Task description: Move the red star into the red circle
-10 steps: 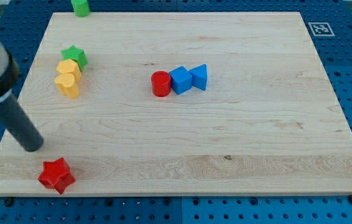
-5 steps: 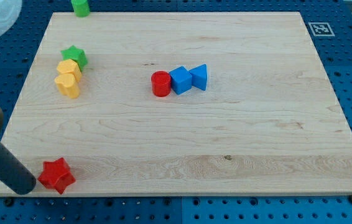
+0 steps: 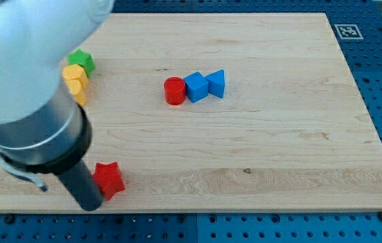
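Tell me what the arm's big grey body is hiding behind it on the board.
Only parts of the green star and the yellow blocks show past the arm. The board's upper-left corner is covered, so anything there cannot be seen.

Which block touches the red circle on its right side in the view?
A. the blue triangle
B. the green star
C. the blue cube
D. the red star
C: the blue cube sits directly against the red circle, with the blue triangle beyond it.
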Controlling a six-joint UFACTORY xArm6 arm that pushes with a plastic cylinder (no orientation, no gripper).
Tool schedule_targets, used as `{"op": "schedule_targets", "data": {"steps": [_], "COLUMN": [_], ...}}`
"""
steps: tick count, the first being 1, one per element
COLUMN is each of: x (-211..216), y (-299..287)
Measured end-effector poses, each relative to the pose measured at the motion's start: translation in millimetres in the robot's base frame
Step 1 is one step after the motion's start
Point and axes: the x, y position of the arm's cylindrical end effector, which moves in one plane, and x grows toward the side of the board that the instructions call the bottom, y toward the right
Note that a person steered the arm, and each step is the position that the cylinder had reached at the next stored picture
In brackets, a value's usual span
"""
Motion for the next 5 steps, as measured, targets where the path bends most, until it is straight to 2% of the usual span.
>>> {"op": "schedule_targets", "data": {"steps": [1,3,4,5], "x": [0,-36,-41,-69], "y": [9,9,9,12]}}
